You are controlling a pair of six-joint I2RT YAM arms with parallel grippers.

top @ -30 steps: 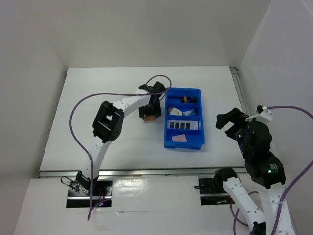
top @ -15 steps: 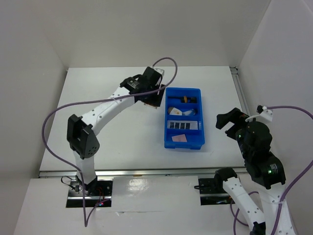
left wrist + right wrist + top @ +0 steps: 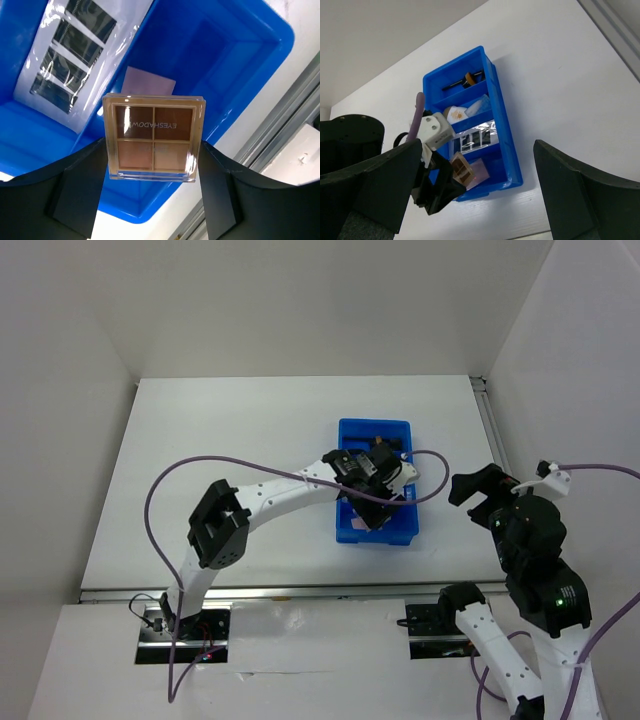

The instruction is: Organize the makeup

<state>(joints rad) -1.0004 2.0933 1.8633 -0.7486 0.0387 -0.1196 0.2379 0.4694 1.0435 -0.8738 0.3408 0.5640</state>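
Brown compact (image 3: pixel 154 137), square with a clear lid, four pans in brown shades and the word EYESHADOW across the middle, is gripped at two opposite edges by the left fingers (image 3: pixel 75 195), which are closed on it. It hangs over the nearest compartment of the blue tray (image 3: pixel 240 65), and the right wrist view shows it tilted. Whether it touches the tray floor or walls cannot be determined. Directly beneath it, flat on the floor of the same compartment, lies the pink compact (image 3: pixel 149 81), partly covered in the left wrist view by the held item. The next compartment away from the arms holds the white strip palette (image 3: pixel 70 60) with its row of dark squares, lying lengthwise under a glossy wrap. Beyond that, the third compartment contains the white-tan oval (image 3: pixel 454 114) with the small white tube (image 3: pixel 480 106) just beside it. The farthest compartment contains the black slim tools (image 3: pixel 455 84), lying across its width. The tray stands on the white worktop (image 3: pixel 230 440), right of centre. The left arm reaches across from its base to the near end of the tray. The right fingers (image 3: pixel 370 190) are spread wide apart and hold nothing; they are raised well to the right of the tray, near the worktop's right edge.
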